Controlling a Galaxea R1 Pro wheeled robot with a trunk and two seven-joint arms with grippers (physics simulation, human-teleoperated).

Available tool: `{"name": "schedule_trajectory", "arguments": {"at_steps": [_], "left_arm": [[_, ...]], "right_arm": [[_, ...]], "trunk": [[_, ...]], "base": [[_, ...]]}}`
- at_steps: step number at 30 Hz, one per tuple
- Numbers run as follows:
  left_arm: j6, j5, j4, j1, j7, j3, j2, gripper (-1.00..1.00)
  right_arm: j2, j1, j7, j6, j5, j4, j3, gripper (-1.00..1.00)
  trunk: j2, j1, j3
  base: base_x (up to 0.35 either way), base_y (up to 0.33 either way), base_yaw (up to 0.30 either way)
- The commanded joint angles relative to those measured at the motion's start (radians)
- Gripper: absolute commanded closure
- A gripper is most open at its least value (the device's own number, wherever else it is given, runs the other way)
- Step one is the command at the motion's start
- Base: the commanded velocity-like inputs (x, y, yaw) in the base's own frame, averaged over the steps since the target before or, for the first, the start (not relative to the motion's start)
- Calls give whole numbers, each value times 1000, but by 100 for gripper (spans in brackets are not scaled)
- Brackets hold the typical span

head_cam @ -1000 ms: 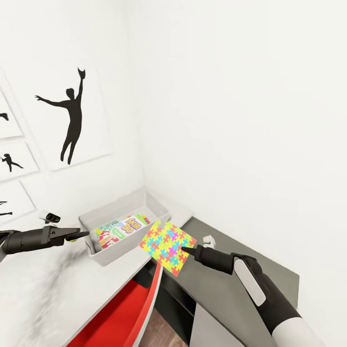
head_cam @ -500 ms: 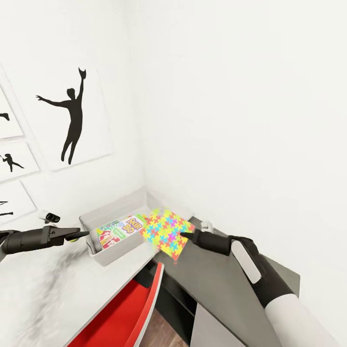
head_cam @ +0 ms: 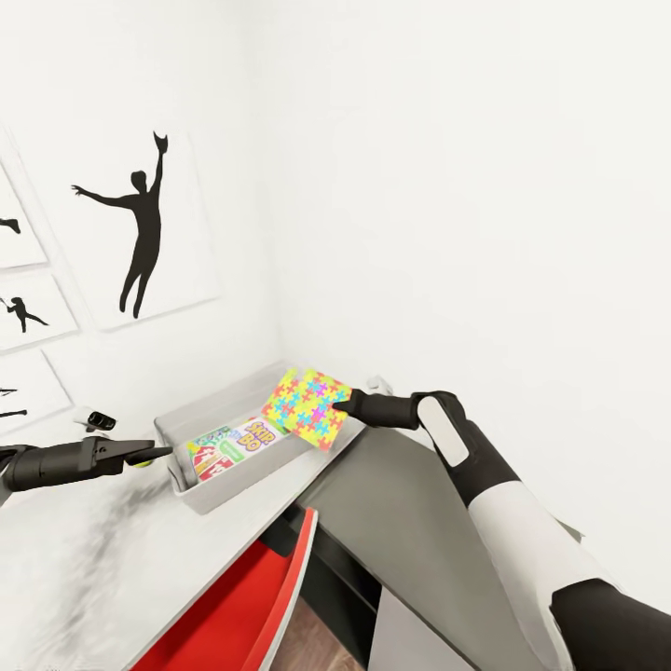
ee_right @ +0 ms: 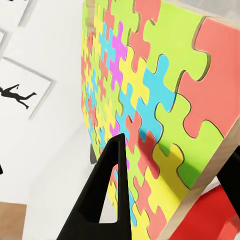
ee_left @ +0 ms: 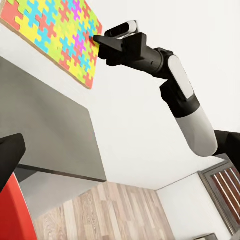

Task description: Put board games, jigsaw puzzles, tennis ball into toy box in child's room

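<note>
White corner of the kid's room: bare wall on the right, black silhouette prints on the left wall, and a white table running into the corner with a grey desk surface beside it. A red chair sits at about 6 o'clock in my head view.

My right gripper is clamped on the edge of the jigsaw puzzle, fingers closed onto the board. It's a flat, thin wooden-edged square covered in interlocking pieces in yellow, cyan, lime, coral and magenta. In the right wrist view the puzzle sits right between the two black fingers. It's tilted, hanging over the right end of the toy box, roughly dead centre of the head view.

The toy box is a pale grey bin, and inside I can see a Skip-Bo board game lying flat.

My left gripper is at about 9 o'clock, open and empty, with something yellow-green behind it, looks like the tennis ball, though I can barely see it.

From the left wrist view, the puzzle and the right gripper show against the white wall.
</note>
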Motion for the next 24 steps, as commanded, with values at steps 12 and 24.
{"name": "schedule_trajectory", "arguments": {"at_steps": [12,24], "left_arm": [[11,4,1,-2,-3,-4,2,-100],[11,4,1,-2,-3,-4,2,-100]], "right_arm": [[7,-2,-7,2,9,1,2,100],[8,-3,-8,2,12,1,3,100]], "trunk": [[-2,1,-2],[-2,1,-2]], "base": [[-5,0,87],[-30,1,222]]}}
